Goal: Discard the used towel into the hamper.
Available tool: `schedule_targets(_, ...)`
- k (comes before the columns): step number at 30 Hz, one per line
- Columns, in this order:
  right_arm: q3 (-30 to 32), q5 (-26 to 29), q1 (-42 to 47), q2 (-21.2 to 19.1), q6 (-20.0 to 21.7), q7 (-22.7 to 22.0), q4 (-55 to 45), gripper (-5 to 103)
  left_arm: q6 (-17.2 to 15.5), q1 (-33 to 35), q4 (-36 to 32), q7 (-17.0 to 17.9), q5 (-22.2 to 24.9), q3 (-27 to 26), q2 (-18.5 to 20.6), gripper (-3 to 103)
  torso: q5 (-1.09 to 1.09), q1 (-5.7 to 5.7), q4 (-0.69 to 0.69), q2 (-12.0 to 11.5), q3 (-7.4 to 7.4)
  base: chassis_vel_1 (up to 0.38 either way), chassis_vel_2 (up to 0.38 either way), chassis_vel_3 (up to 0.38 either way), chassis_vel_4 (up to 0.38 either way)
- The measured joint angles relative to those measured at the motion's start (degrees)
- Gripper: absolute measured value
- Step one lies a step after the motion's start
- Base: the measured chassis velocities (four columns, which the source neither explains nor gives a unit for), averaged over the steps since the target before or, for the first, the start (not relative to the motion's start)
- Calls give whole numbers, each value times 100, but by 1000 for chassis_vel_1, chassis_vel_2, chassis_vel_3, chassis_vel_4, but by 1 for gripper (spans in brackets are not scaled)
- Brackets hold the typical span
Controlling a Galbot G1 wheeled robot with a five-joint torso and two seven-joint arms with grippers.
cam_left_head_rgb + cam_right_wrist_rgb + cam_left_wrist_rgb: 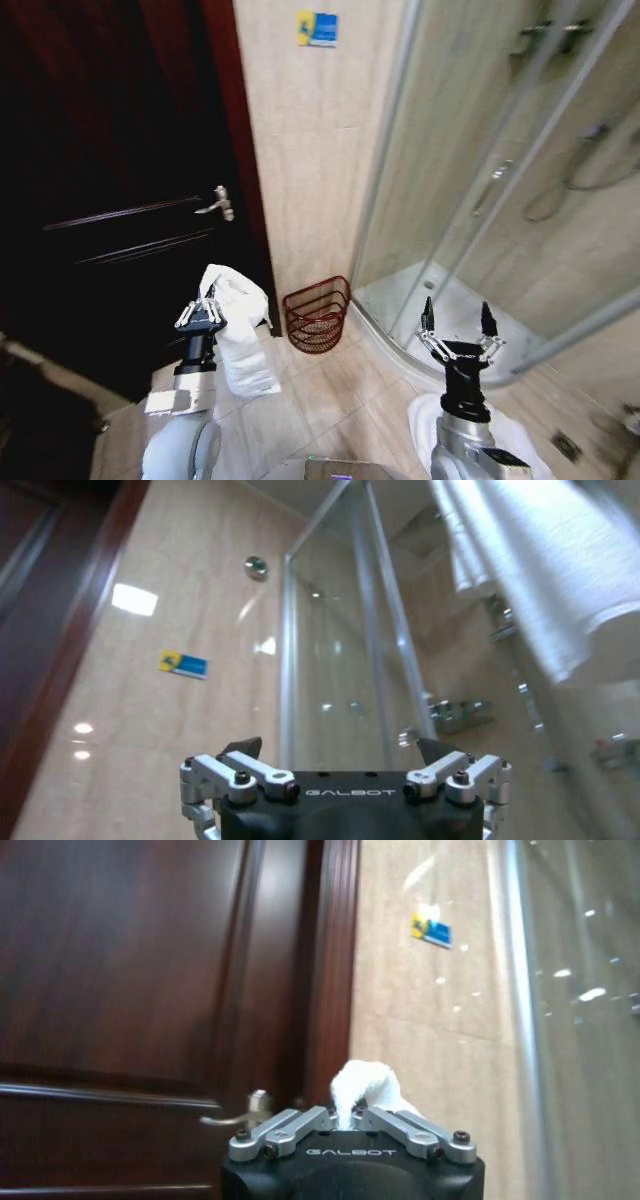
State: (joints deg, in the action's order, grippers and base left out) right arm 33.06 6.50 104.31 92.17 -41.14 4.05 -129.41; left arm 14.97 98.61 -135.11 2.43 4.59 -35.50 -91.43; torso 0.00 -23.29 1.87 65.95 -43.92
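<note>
Head view: towel hiding left gripper's fingertips

Overhead light is bouncing off the glossy beige wall tiles, throwing bright glare patches in the right wrist view. The dark door is sinking into near-black shadow on the head view's left. The shower glass is streaking with reflections, and straight lines are bowing toward the edges.
</note>
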Motion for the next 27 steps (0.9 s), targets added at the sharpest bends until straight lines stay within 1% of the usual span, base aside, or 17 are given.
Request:
schedule_targets(4, 2, -32, 1, -1, 10, -75, -47, 100, 49, -8, 39, -4, 2, -5, -1, 1, 0, 0, 0, 0, 0, -55, -61, -58, -56)
schedule_targets(10, -20, -77, 40, -2, 22, -58, -44, 100, 94, -5, 63, -15, 2, -7, 2, 1, 0, 0, 2, 0, 0, 0, 0, 0, 0)
schedule_targets(12, -69, -178, 50, -3, 41, -57, -26, 100, 96, -30, 92, -14, 6, -13, 36, 1, 0, 0, 2, 0, 0, 0, 0, 0, 0)
schedule_targets(14, -114, -296, 33, -3, 45, -56, -31, 100, 72, -55, 141, -12, 14, -25, 122, 1, 0, 0, 1, 0, 0, 0, 0, 0, 0)
schedule_targets(18, -130, -329, 7, -3, 36, -56, -55, 100, -15, -49, 148, -11, -66, -36, 222, 1, 0, 0, 2, 0, 0, 0, 0, 0, 0)
schedule_targets(25, -121, -283, 52, -3, 8, -60, -28, 100, -25, 30, 137, -13, -191, 3, 120, 1, 0, 0, 2, 0, 0, 0, 0, 0, 0)
schedule_targets(27, -125, -302, 52, -3, 71, -122, -23, 100, -23, 57, 130, -22, -215, 18, 92, 1, 0, 0, 1, 0, 0, -42, -40, -36, -51)
